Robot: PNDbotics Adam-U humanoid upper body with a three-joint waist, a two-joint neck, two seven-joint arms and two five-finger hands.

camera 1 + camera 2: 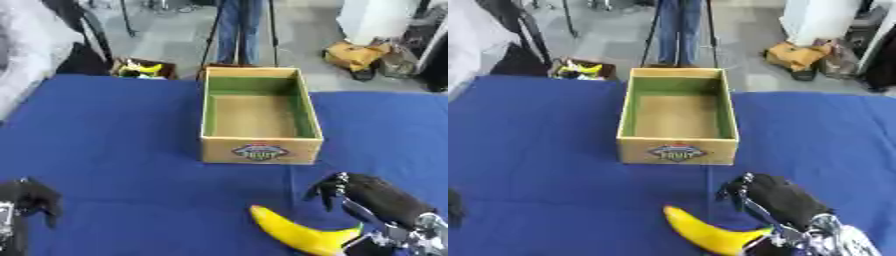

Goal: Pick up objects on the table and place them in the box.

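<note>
Beside banana (pixel 302 234), right hand (pixel 367 197) hovers near box (pixel 260 150).

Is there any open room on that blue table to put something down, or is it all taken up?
Plenty. The blue tablecloth lies bare all along the left of the open cardboard box, and again to its right. The box floor looks bare too. It is crowded only near the front right, where the right hand is at the yellow banana. The left hand shows bottom left.

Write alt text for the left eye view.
The robot's right hand is beside a yellow curved banana at its near end over the blue tablecloth, short of the empty open cardboard box. The left hand hovers at lower left.
</note>
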